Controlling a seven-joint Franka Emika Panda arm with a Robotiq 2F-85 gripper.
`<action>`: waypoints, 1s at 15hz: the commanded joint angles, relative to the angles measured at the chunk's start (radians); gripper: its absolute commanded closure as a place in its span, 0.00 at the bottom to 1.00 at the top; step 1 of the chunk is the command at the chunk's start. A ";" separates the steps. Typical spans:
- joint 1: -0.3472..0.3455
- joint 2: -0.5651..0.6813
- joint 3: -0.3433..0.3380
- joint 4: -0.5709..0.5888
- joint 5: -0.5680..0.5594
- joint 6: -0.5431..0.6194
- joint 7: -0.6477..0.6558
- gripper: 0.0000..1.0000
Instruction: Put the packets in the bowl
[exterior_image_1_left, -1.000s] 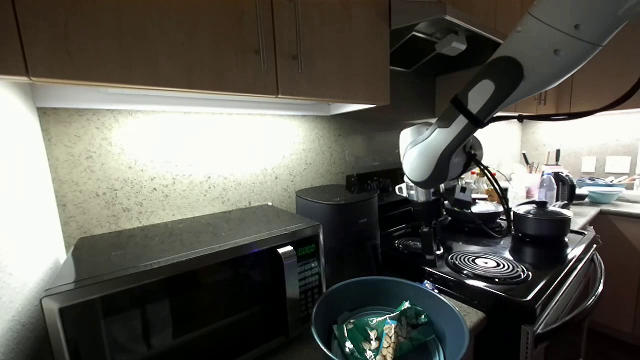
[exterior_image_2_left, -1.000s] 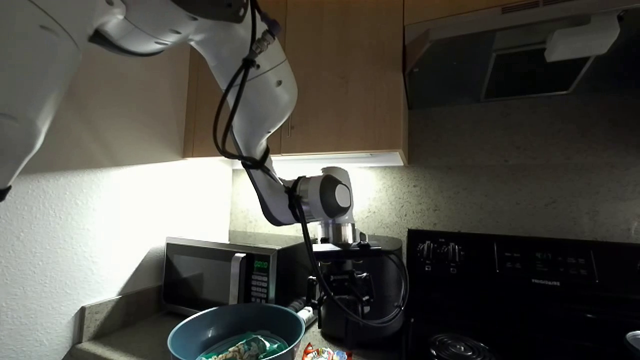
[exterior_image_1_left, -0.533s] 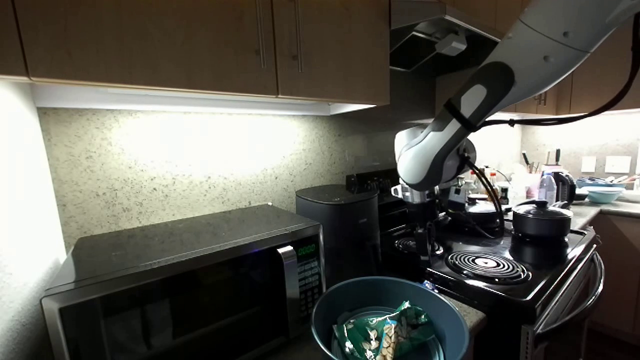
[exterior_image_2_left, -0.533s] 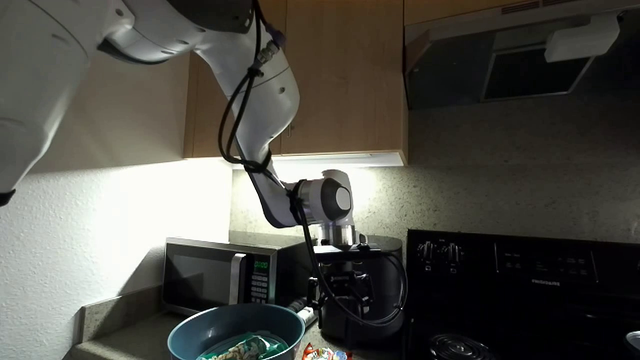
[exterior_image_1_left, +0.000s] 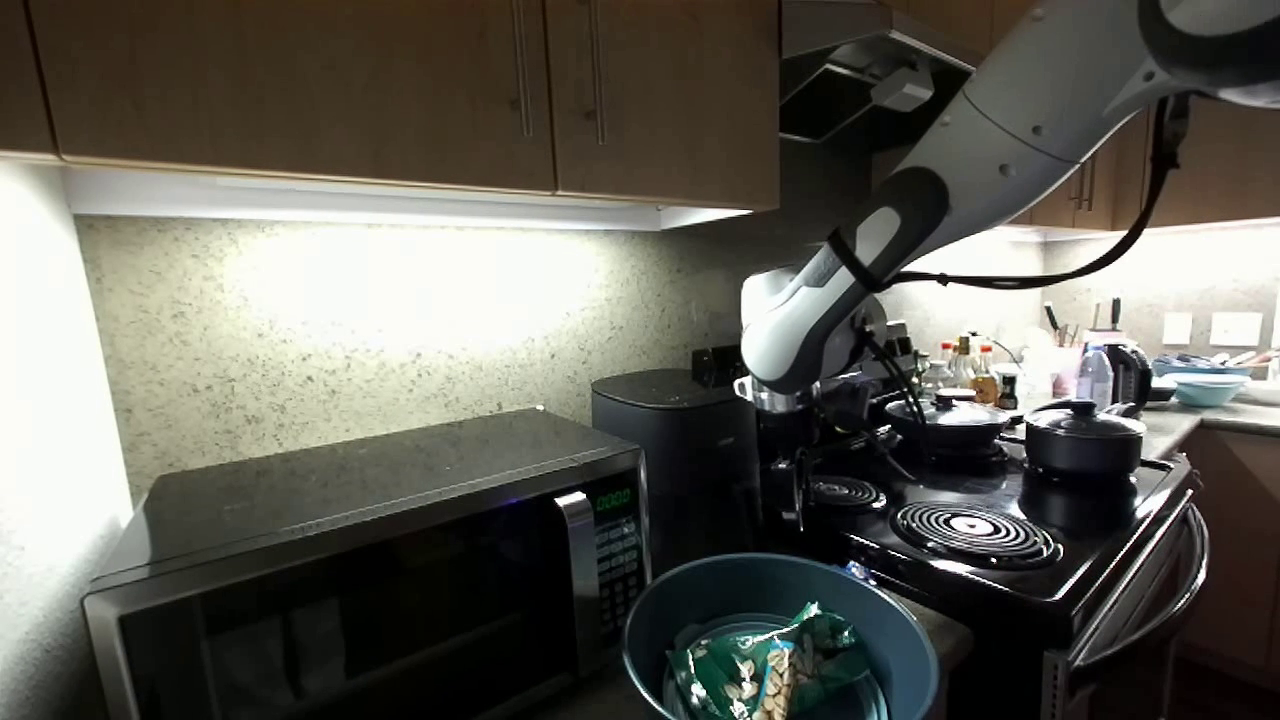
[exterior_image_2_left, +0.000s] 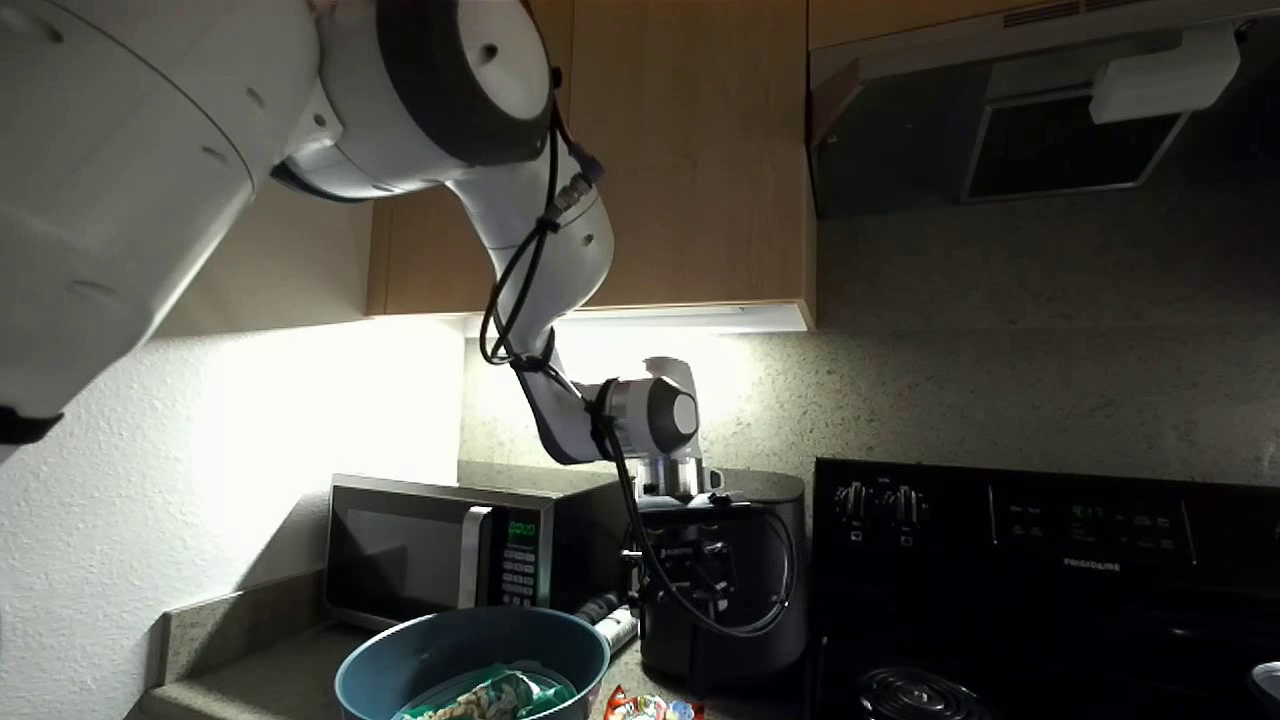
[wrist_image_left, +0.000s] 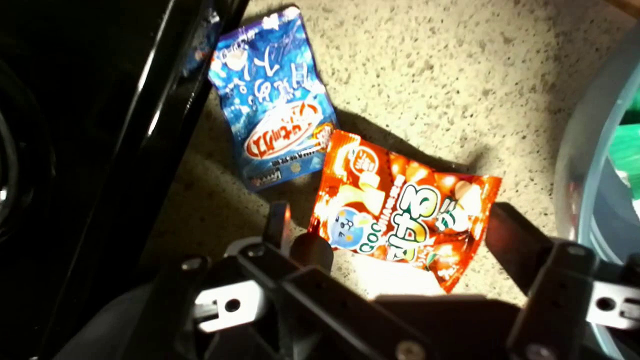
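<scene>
A glossy, crinkled orange-red packet (wrist_image_left: 395, 210) lies on the speckled counter (wrist_image_left: 450, 75), one edge meeting a shiny, oblong blue packet (wrist_image_left: 272, 100). The black tool (wrist_image_left: 400, 240) is released, its two fingers (wrist_image_left: 520, 245) parted on either side of the orange-red packet in the wrist view; contact cannot be told. Two packets lie there, and at least one crumpled green packet (exterior_image_1_left: 730, 660) in one smooth, round blue-grey bowl (exterior_image_1_left: 690, 600).

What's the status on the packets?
Tool open, empty, over orange packet. Blue packet alongside, could crowd the grasp. Green packet in bowl; other two still out.
</scene>
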 joint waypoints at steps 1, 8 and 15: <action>0.020 0.075 0.004 0.070 -0.005 0.009 0.076 0.00; 0.013 0.095 0.014 0.076 0.008 -0.027 0.080 0.00; -0.003 0.166 0.031 0.119 0.040 -0.162 0.045 0.00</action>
